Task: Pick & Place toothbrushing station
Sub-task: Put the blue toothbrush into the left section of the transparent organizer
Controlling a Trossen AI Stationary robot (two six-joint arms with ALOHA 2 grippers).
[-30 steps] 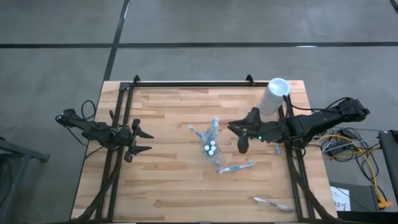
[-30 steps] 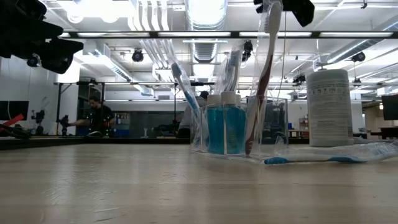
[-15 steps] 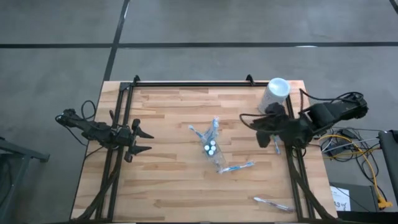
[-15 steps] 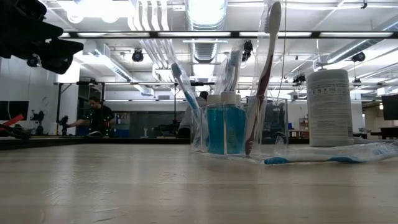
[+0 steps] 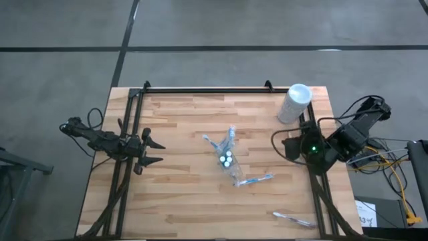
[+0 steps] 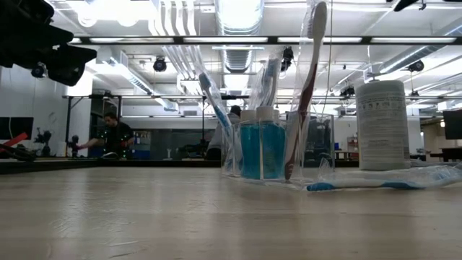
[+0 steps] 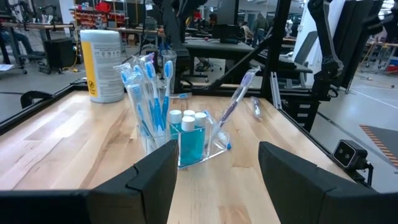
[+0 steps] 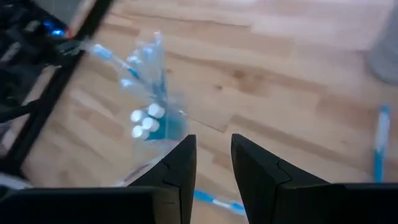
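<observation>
Centrally, four white-capped tubes [image 5: 226, 159] in one pouch [image 5: 231, 155]; left pincer [image 5: 155, 151] spread wide, right pincer [image 5: 288, 147] narrowly parted, both empty.

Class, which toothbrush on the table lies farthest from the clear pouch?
The wrapped toothbrush alone near the table's front right corner; the others stand in the clear pouch or lie beside it, save one near the white cylinder.

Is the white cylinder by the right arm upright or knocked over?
Upright. The low view shows the white cylinder standing on its base on the table, and from above its round top and side show.
</observation>
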